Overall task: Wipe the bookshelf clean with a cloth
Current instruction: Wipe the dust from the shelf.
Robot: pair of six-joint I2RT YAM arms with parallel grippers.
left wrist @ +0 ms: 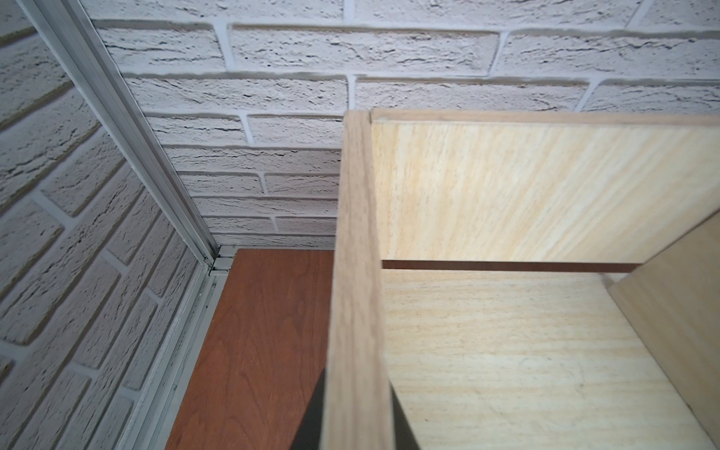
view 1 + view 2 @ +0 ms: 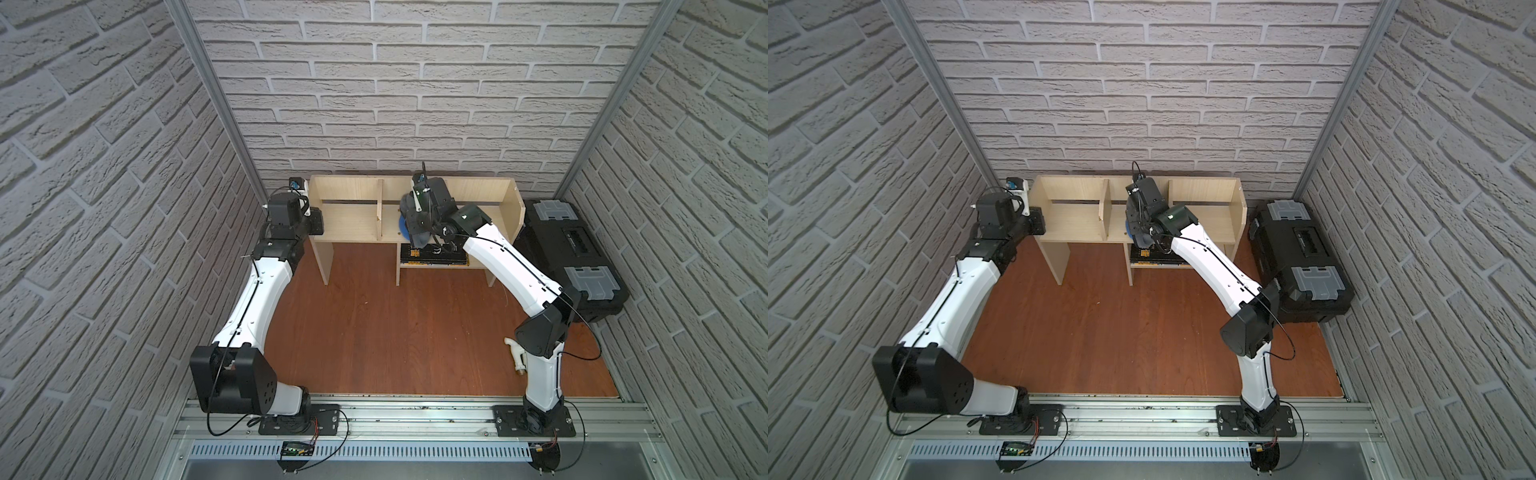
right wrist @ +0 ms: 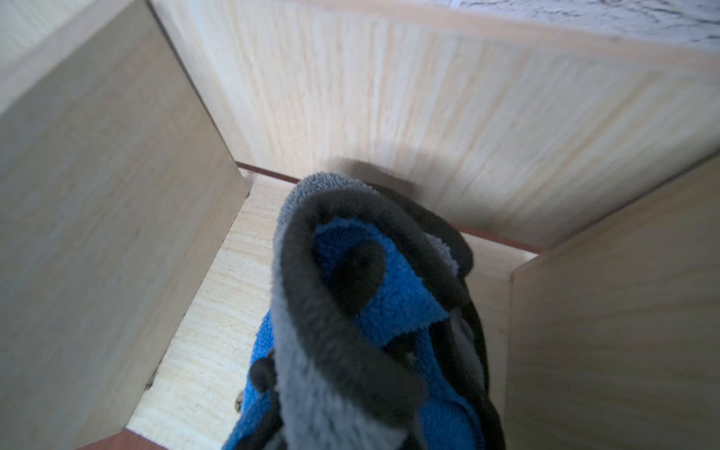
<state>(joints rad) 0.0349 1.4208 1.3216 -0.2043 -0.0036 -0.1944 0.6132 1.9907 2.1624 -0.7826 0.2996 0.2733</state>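
Observation:
The light-wood bookshelf (image 2: 353, 224) (image 2: 1075, 224) stands against the back wall. My left gripper (image 2: 312, 220) (image 1: 356, 428) is shut on the bookshelf's left side panel (image 1: 356, 272); a dark finger (image 1: 311, 420) shows on each side of its edge. My right gripper (image 2: 415, 232) (image 2: 1140, 232) reaches into the middle compartment, shut on the cloth (image 3: 350, 311). The cloth is bunched, grey outside and blue inside, and hangs over the compartment floor near the back panel (image 3: 428, 117). A blue edge of the cloth (image 2: 402, 224) (image 2: 1128, 230) shows in both top views. The cloth hides the right fingertips.
A black toolbox (image 2: 573, 249) (image 2: 1304, 253) sits right of the bookshelf. Dark books (image 2: 432, 255) lie on the lower shelf. A white pipe fitting (image 2: 517, 357) lies behind the right arm's base. Brick walls close in on three sides of the red-brown table (image 2: 395, 332).

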